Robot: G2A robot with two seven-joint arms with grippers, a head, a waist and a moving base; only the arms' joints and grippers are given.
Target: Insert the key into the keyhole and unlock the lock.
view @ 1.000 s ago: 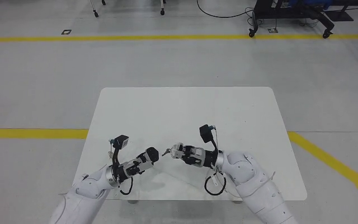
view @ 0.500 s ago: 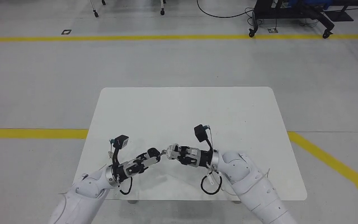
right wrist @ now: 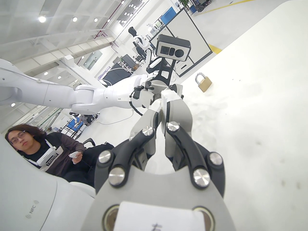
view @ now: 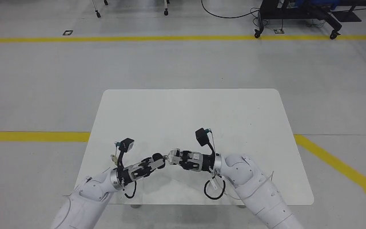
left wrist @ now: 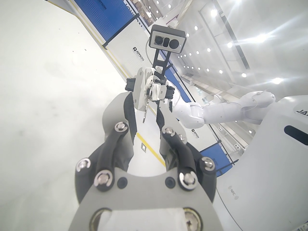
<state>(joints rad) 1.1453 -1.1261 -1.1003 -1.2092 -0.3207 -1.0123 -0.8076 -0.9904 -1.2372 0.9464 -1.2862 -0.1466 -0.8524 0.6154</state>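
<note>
My right gripper [view: 171, 155] is shut on a silvery key [left wrist: 145, 105], held well above the table near its front edge. The key's toothed blade points at my left gripper [view: 159, 160] and lies in the gap between that gripper's fingers [left wrist: 128, 111], which stand open around it. In the right wrist view my right gripper [right wrist: 160, 105] has its fingertips pressed together, with the left arm's wrist [right wrist: 144, 92] close behind them. A brass padlock [right wrist: 203, 83] with a steel shackle lies flat on the table, to the left of both grippers and untouched.
The white table [view: 229, 114] stretches bare behind and to the right of the grippers. Its front edge [view: 189, 203] runs just under the two forearms. A yellow floor line [view: 40, 136] passes beside the table.
The right gripper has carried the key to the left and the left gripper has edged right. They were apart and now meet, with the key blade between the left fingers.
</note>
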